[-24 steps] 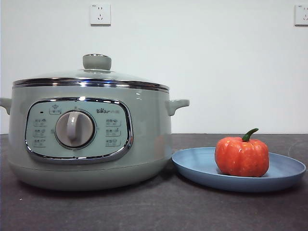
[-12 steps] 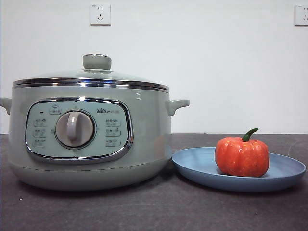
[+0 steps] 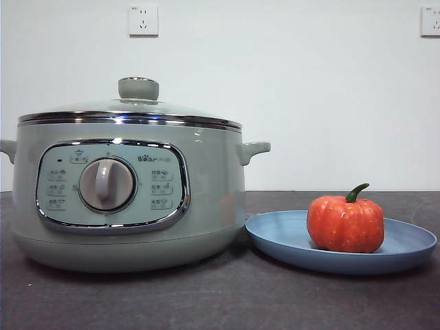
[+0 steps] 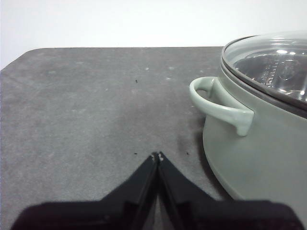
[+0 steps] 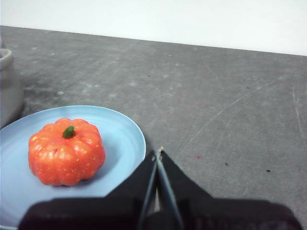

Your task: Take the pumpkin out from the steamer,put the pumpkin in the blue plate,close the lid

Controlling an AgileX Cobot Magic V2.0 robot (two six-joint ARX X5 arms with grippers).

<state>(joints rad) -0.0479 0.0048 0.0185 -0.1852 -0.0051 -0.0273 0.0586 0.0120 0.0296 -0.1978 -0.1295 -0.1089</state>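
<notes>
The orange-red pumpkin [image 3: 345, 223] with a green stem sits on the blue plate [image 3: 405, 242], to the right of the steamer [image 3: 206, 185]. The glass lid [image 3: 130, 110] with its grey-green knob rests closed on the steamer. In the right wrist view the pumpkin [image 5: 66, 151] lies on the plate [image 5: 120, 129], and my right gripper [image 5: 158, 152] is shut and empty beside the plate's rim. In the left wrist view my left gripper [image 4: 157, 155] is shut and empty over bare table, beside the steamer's side handle [image 4: 218, 100]; the lid [image 4: 273, 62] shows on the pot. Neither gripper shows in the front view.
The dark grey table [image 3: 220, 302] runs under everything. A white wall with two sockets [image 3: 143, 20] stands behind. The table's far edge [image 4: 120, 48] shows in the left wrist view.
</notes>
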